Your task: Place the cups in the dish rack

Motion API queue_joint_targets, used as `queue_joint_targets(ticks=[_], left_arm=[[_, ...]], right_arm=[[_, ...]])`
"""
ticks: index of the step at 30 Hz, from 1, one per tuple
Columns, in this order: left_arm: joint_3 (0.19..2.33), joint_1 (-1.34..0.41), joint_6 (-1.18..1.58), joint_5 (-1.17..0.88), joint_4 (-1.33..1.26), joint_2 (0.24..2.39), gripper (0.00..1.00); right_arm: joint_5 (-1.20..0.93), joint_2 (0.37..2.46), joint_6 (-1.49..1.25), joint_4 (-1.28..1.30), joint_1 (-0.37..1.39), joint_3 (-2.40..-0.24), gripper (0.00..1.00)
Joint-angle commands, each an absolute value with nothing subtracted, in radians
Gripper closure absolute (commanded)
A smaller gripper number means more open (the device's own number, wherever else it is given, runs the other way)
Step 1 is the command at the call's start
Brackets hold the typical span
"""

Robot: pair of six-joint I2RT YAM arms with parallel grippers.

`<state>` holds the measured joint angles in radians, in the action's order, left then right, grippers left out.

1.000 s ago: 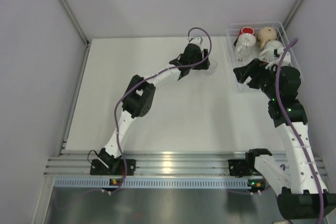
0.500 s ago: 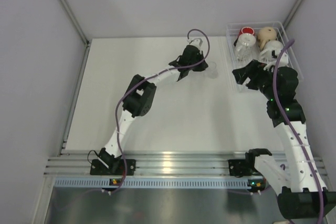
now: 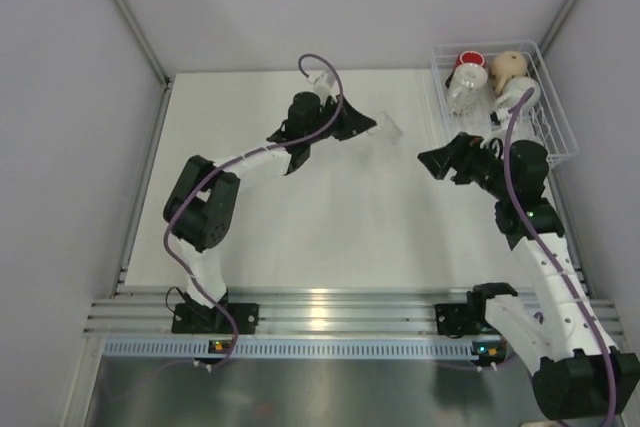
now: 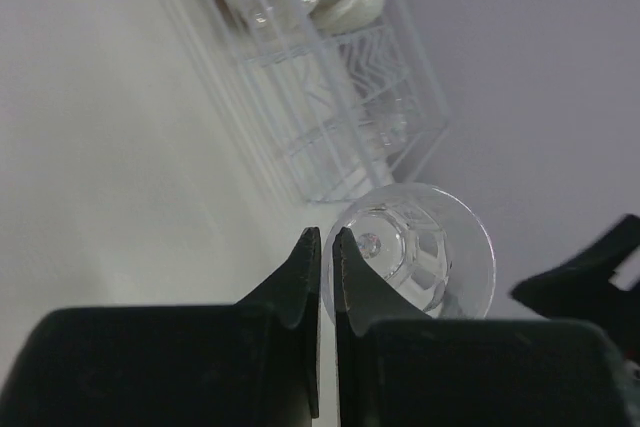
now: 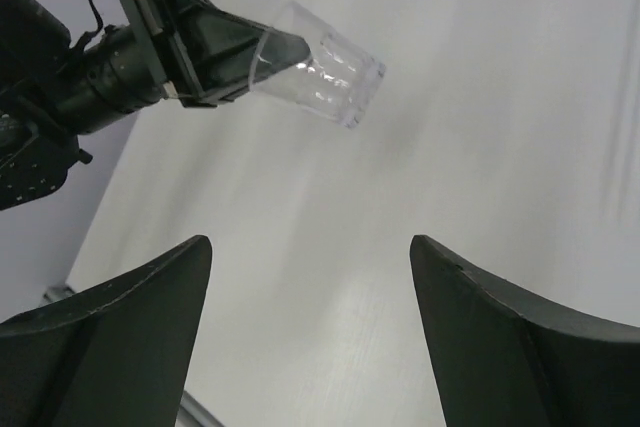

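A clear glass tumbler hangs on its side above the table, its base pointing right. My left gripper is shut on its rim, one finger inside the glass and one outside. The right wrist view shows the same tumbler pinched by the left gripper. My right gripper stands open and empty to the right of the tumbler, over bare table. The dish rack at the back right holds a red cup, a beige mug, a glass tumbler and a white mug.
Grey walls close in the white table on the left, back and right. The rack's wire side lies ahead of the held glass in the left wrist view. An aluminium rail runs along the near edge.
My left gripper shut on the tumbler's rim, raised it off the table and swung it left, tipping it sideways. The right arm drew left, away from the rack.
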<state>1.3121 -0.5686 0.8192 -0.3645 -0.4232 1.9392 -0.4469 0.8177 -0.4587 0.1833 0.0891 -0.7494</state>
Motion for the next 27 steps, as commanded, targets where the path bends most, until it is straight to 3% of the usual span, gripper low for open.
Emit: queue_joint_targets(ticks=[1, 6, 8, 13, 21, 27], left_arm=[[1.191, -0.554, 1.068, -0.512, -0.817, 1.784, 1.00], [1.030, -0.534, 1.368, -0.589, -1.159, 1.694, 1.00], [1.019, -0.535, 1.462, -0.606, -1.226, 1.678, 1.00], [0.959, -0.557, 1.575, -0.578, -1.288, 1.611, 1.00], [0.988, -0.618, 1.672, -0.567, -1.333, 1.614, 1.00], [0.997, -0.667, 1.677, -0.548, -1.342, 1.625, 1.00]], right_arm=[[-0.656, 0.772, -0.575, -0.056, 0.101, -0.684, 0.19], [-0.738, 0.741, -0.806, -0.430, 0.107, -0.554, 0.19], [-0.733, 0.730, -0.816, -0.471, 0.126, -0.551, 0.19], [-0.683, 0.687, -0.663, -0.420, 0.184, -0.615, 0.17], [-0.627, 0.706, -0.646, -0.560, 0.264, -0.638, 0.15], [-0.581, 0.750, -0.509, -0.451, 0.327, -0.738, 0.16]])
